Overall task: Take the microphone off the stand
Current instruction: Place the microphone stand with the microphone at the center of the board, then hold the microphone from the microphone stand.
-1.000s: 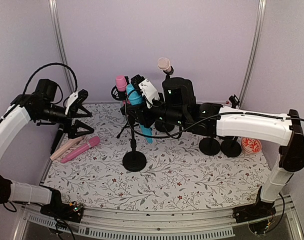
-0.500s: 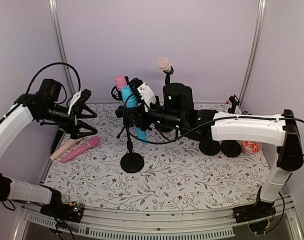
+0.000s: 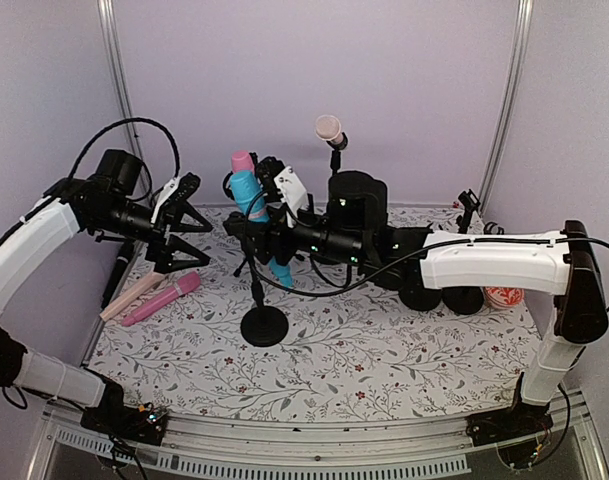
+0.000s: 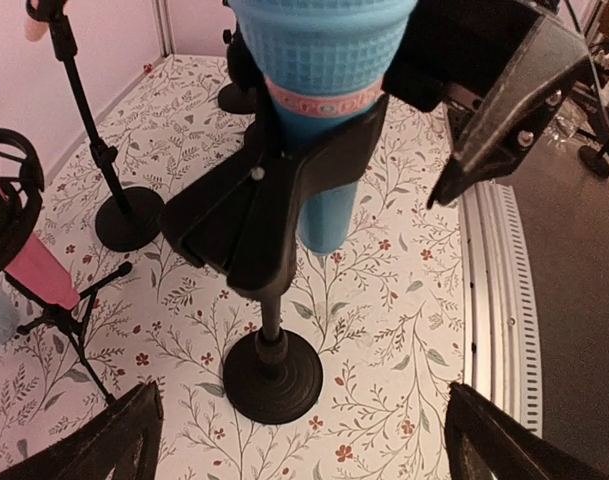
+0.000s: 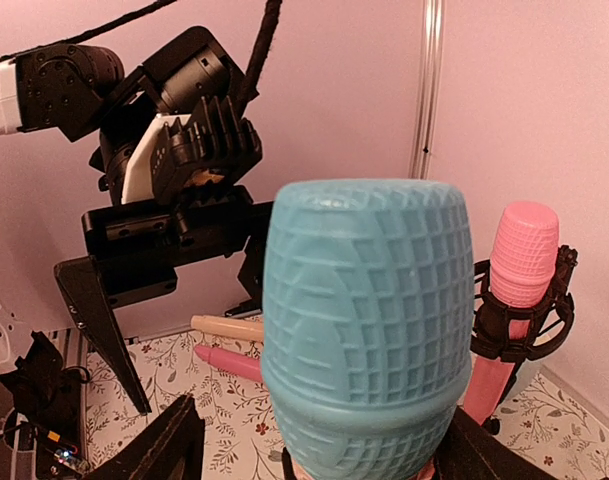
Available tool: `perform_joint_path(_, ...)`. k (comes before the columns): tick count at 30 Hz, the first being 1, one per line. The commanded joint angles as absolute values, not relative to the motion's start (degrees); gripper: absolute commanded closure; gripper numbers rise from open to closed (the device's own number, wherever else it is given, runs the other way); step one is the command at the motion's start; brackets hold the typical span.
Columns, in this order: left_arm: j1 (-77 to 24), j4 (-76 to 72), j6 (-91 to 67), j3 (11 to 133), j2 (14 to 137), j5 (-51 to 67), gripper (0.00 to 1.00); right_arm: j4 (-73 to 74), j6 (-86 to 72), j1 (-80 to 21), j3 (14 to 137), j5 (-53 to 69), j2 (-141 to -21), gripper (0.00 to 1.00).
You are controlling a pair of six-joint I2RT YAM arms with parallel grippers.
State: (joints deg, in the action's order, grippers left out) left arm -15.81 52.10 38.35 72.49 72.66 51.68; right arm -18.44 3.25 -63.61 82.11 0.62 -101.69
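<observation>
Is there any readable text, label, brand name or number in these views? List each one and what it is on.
No text reads clearly in any view.
The pink band around the blue microphone carries what looks like lettering, but it is too blurred to read.
No labels, numbers or signs show on the arms, stands or tablecloth.

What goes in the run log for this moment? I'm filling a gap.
blue microphone: in stand clip | right gripper: open, straddling it | left gripper: open, facing stand
</observation>
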Motion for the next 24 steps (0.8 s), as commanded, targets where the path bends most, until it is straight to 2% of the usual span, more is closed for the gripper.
perform_joint_path(1, -18.01, 49.89, 38.94, 74.88, 74.87, 53.09, 0.01, -17.15, 3.08, -64.06, 83.73, 1.52, -98.89, 0.27)
perform_joint_path(8, -19.91, 46.85, 39.80, 78.18, 78.84, 53.18, 0.01, -9.56, 5.42, -63.45, 88.16, 2.39, -98.90, 0.35)
perform_joint_path(13, -20.47, 45.42, 40.50, 80.52, 81.47, 55.45, 0.04, -2.64, 4.76, -61.11, 92.89, 7.74, -100.08, 0.40)
perform_joint_path(16, -20.75, 45.26, 42.39, 80.39, 81.46, 56.63, 0.06, 1.10, 4.88, -59.78, 94.98, 13.56, -100.67, 0.41)
perform_joint_path(24, -21.77, 45.46, 46.84, 80.28, 80.93, 57.90, 0.12, 6.84, 6.86, -58.84, 99.06, 16.81, -102.04, 0.42)
